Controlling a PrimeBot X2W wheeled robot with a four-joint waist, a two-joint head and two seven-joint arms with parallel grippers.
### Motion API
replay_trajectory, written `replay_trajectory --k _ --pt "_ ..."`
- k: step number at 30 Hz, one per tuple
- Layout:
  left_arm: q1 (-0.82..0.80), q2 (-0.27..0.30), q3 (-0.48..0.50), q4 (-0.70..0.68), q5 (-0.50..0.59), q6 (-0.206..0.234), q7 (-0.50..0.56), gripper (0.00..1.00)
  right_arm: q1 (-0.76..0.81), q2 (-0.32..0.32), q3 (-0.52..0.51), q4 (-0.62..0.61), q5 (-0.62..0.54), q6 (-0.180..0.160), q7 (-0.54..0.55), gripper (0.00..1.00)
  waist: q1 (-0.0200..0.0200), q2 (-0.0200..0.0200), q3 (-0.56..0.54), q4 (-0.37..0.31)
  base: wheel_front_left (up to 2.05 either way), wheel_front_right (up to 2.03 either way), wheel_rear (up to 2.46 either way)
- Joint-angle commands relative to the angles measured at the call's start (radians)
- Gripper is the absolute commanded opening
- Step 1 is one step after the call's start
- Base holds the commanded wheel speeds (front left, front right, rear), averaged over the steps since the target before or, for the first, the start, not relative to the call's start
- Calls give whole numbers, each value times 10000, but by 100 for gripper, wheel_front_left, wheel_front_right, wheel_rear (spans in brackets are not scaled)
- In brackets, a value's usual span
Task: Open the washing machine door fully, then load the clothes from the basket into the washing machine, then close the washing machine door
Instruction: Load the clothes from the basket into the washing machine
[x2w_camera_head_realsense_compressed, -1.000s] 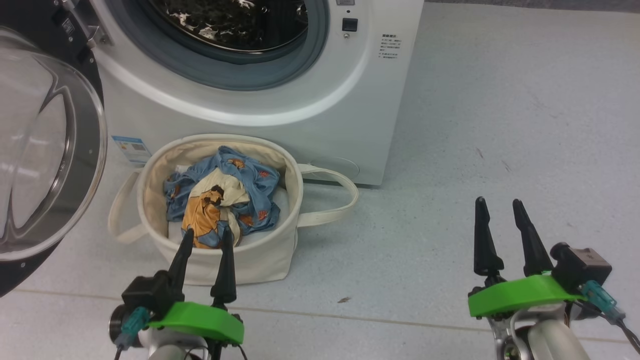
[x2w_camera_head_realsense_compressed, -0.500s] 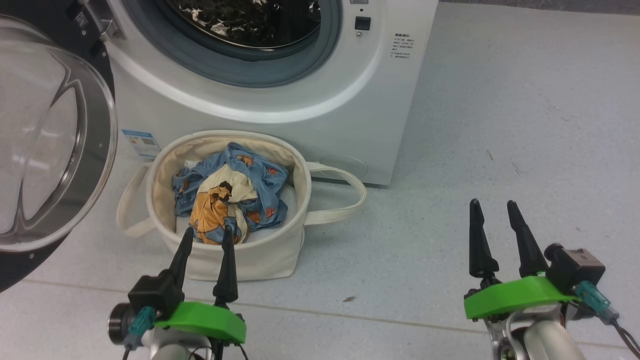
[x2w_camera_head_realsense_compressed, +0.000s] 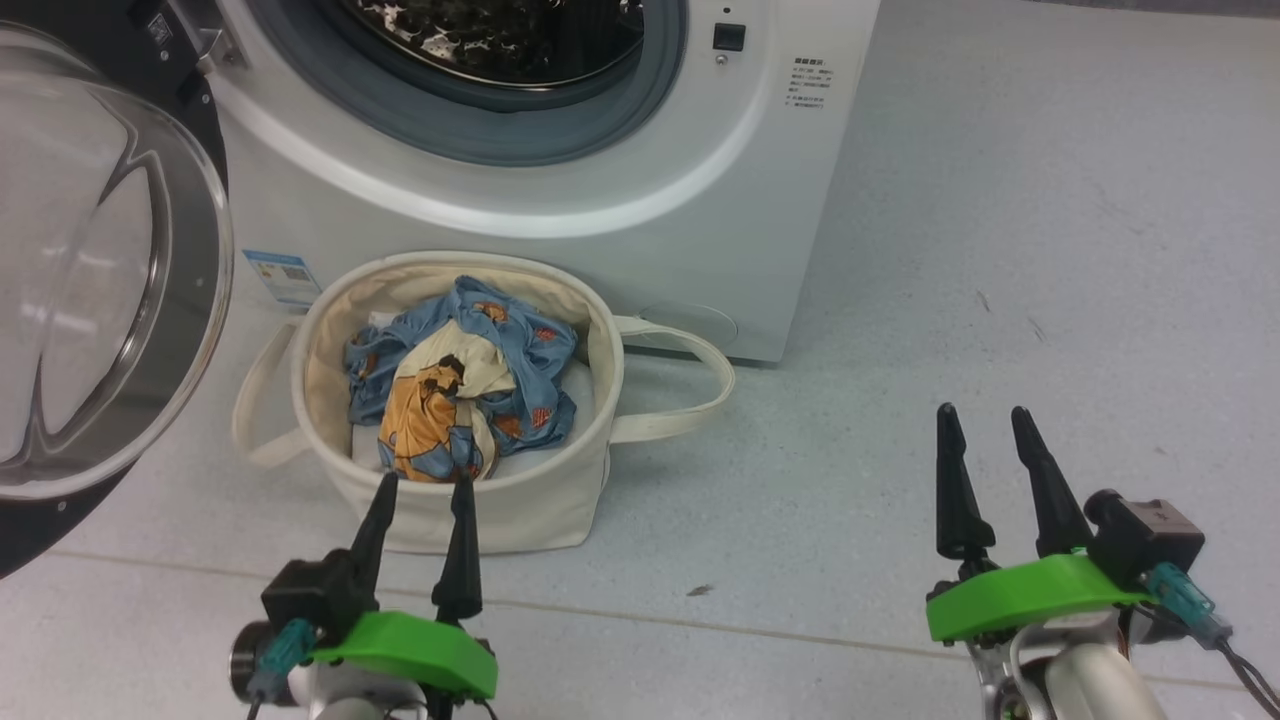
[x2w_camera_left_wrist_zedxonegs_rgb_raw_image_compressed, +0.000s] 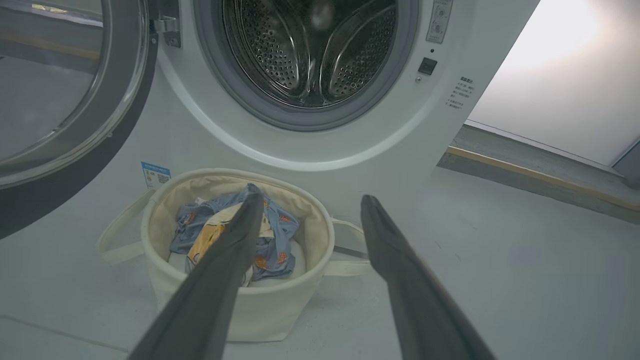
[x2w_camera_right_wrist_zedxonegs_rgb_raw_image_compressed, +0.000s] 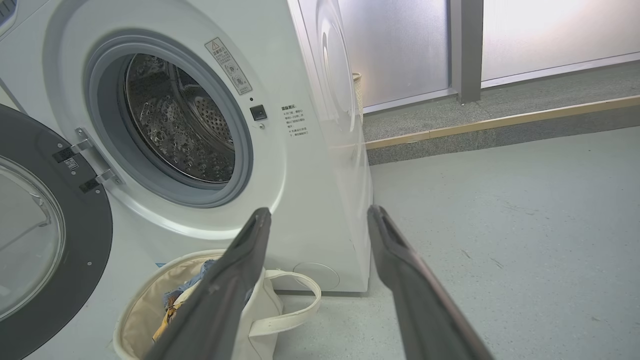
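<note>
The white washing machine (x2w_camera_head_realsense_compressed: 620, 190) stands with its door (x2w_camera_head_realsense_compressed: 90, 280) swung wide to the left, the steel drum (x2w_camera_left_wrist_zedxonegs_rgb_raw_image_compressed: 310, 45) showing nothing inside. In front sits the cream basket (x2w_camera_head_realsense_compressed: 500, 510) holding a heap of light-blue clothes (x2w_camera_head_realsense_compressed: 460, 390) with orange and cream figures. My left gripper (x2w_camera_head_realsense_compressed: 425, 490) hovers open just at the basket's near rim, nothing between its fingers. Open as well, my right gripper (x2w_camera_head_realsense_compressed: 985, 420) hangs over bare floor to the right of the basket. Both the basket (x2w_camera_right_wrist_zedxonegs_rgb_raw_image_compressed: 140, 310) and the door (x2w_camera_right_wrist_zedxonegs_rgb_raw_image_compressed: 45, 240) show in the right wrist view.
The basket's loop handle (x2w_camera_head_realsense_compressed: 690, 385) lies out on the grey floor (x2w_camera_head_realsense_compressed: 1000, 250) toward the right. A raised step with a yellow edge (x2w_camera_right_wrist_zedxonegs_rgb_raw_image_compressed: 500, 120) runs along frosted panels behind the washer. The open door overhangs the floor left of the basket.
The whole head view has shifted, so the camera moved. My left gripper sits slightly lower in view, its tips now at the basket's near rim instead of over the clothes.
</note>
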Motion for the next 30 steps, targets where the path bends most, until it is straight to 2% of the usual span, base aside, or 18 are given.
replay_trajectory --k 1,9,17,23,30 --pt "-269 141 218 -174 -165 -115 -46 100 -378 53 253 -279 -104 2 -122 100 0 0 46 4 7 -4 -3" --pt "-556 141 202 161 -251 -99 -46 100 -495 53 256 -282 -164 2 -122 100 0 0 328 67 59 -75 16" --pt "-704 141 69 75 -41 -22 -46 100 -599 53 276 -283 -218 2 -122 100 0 0 524 161 167 -181 14" --pt "-693 141 166 -184 167 354 -46 100 -660 53 297 -295 -238 2 -122 100 0 0 630 198 178 -167 -11" --pt "-734 141 60 193 339 411 -46 100 -667 53 362 -374 -233 2 -122 100 0 0 750 160 73 -73 0"
